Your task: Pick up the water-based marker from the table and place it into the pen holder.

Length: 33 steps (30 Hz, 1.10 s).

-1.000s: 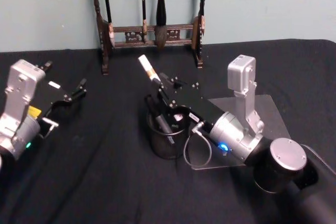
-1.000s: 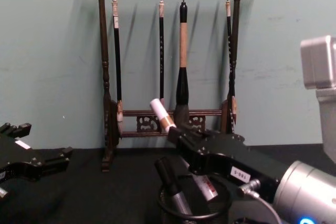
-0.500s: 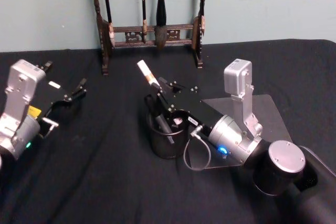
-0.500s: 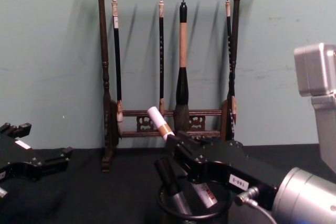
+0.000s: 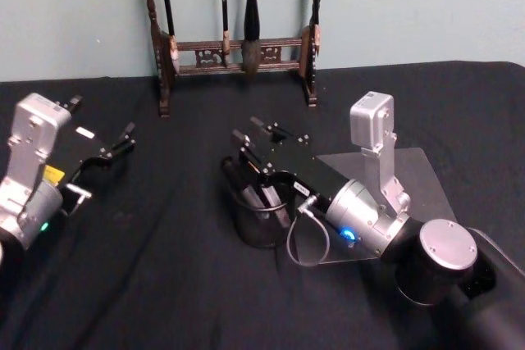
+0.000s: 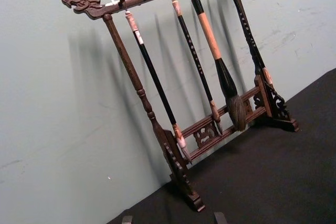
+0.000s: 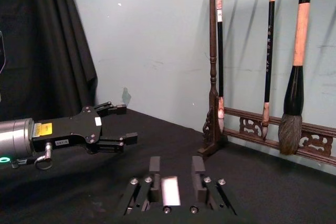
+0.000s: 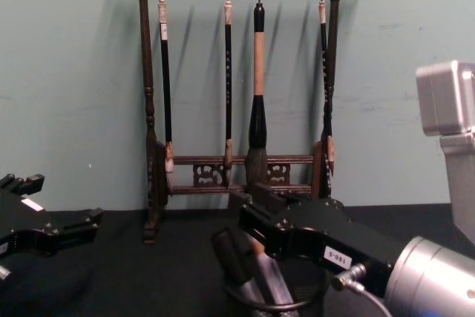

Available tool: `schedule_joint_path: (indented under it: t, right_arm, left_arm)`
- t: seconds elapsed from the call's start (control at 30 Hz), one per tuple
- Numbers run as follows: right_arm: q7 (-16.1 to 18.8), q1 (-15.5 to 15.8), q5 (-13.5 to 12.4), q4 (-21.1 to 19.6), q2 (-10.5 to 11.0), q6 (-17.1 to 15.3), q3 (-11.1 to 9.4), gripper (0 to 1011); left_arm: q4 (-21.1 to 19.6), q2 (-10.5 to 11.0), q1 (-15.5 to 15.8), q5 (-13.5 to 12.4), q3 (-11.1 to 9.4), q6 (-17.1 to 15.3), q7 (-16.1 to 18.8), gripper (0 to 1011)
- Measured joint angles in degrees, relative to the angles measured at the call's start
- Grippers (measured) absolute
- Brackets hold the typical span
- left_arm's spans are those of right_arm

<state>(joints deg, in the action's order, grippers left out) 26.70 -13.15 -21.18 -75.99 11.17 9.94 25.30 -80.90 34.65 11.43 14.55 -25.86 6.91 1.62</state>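
The water-based marker [image 5: 267,196] is inside the pen holder [image 5: 257,231], leaning next to a dark pen [image 8: 232,254] that is in there too. The pen holder is a black mesh cup standing on the black bench [image 5: 164,284]. The right pincer [image 5: 253,143] hangs just over the cup's far rim, and its two fingers [image 7: 154,164] are apart with nothing between them. The left pincer [image 5: 123,140] rests low over the bench, far off to the left, and its fingers are apart too. Behind the cup, by the wall, stands a wooden brush rack [image 8: 241,79] with brushes hanging from it.
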Motion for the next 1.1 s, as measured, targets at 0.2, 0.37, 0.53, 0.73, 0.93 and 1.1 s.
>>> schedule_joint_path:
  t: [0.2,0.37,0.53,0.73,0.93,1.1]
  right_arm:
    - [0.0,0.0,0.0,0.0,0.0,0.0,0.0,537]
    - [0.0,0.0,0.0,0.0,0.0,0.0,0.0,699]
    - [0.0,0.0,0.0,0.0,0.0,0.0,0.0,824]
    - [0.0,0.0,-0.1,0.0,0.0,0.0,0.0,995]
    - [0.7,0.0,-1.1,-0.6,0.3,-0.6,-0.2,1002]
    - [-0.3,0.2,-1.5,-2.8,1.4,-1.3,-1.1,1002]
  left_arm:
    - [0.0,0.0,0.0,0.0,0.0,0.0,0.0,1001]
    - [0.0,0.0,0.0,0.0,0.0,0.0,0.0,1001]
    - [0.0,0.0,0.0,0.0,0.0,0.0,0.0,1001]
    - [0.0,0.0,0.0,0.0,0.0,0.0,0.0,1001]
    - [0.0,0.0,0.0,0.0,0.0,0.0,0.0,1001]
    - [0.0,0.0,0.0,0.0,0.0,0.0,0.0,1001]
